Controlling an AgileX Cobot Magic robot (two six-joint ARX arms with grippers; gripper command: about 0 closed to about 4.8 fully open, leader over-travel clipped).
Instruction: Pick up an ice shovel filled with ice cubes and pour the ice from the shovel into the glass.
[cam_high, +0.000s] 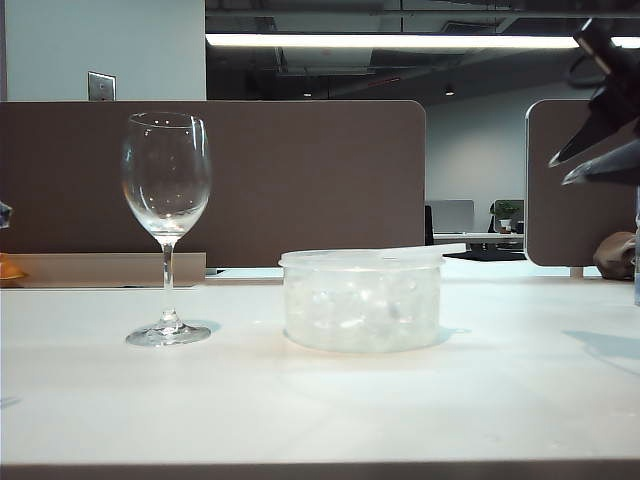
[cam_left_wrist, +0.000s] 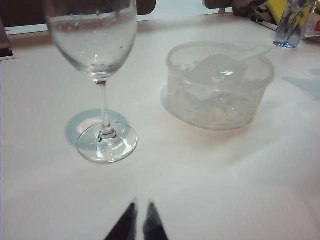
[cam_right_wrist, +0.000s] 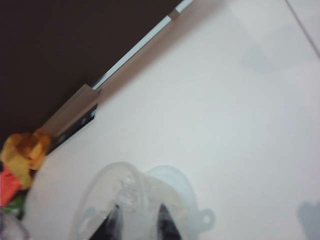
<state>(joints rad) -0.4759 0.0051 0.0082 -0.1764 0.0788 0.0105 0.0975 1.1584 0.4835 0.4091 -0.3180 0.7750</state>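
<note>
The glass (cam_high: 166, 190) stands upright on the left of the white table, and nothing shows in its bowl (cam_left_wrist: 95, 40). To its right sits a round translucent tub (cam_high: 362, 300) holding ice cubes (cam_left_wrist: 215, 107). The ice shovel (cam_left_wrist: 220, 70) lies in the tub with ice in it, its handle (cam_high: 445, 249) sticking out over the rim to the right. My right gripper (cam_high: 560, 170) hangs high at the right, above and beyond the tub, open with nothing held; in its wrist view the right gripper (cam_right_wrist: 140, 212) looks down on the tub (cam_right_wrist: 100, 200). My left gripper (cam_left_wrist: 141, 205) is low, in front of the glass foot (cam_left_wrist: 106, 142), shut and empty.
Brown partition panels (cam_high: 300, 180) close off the back of the table. An orange object (cam_high: 8, 268) lies at the far left, and a clear blue bottle (cam_left_wrist: 292, 22) stands at the far right. The table's front edge (cam_high: 320, 465) runs close to the camera.
</note>
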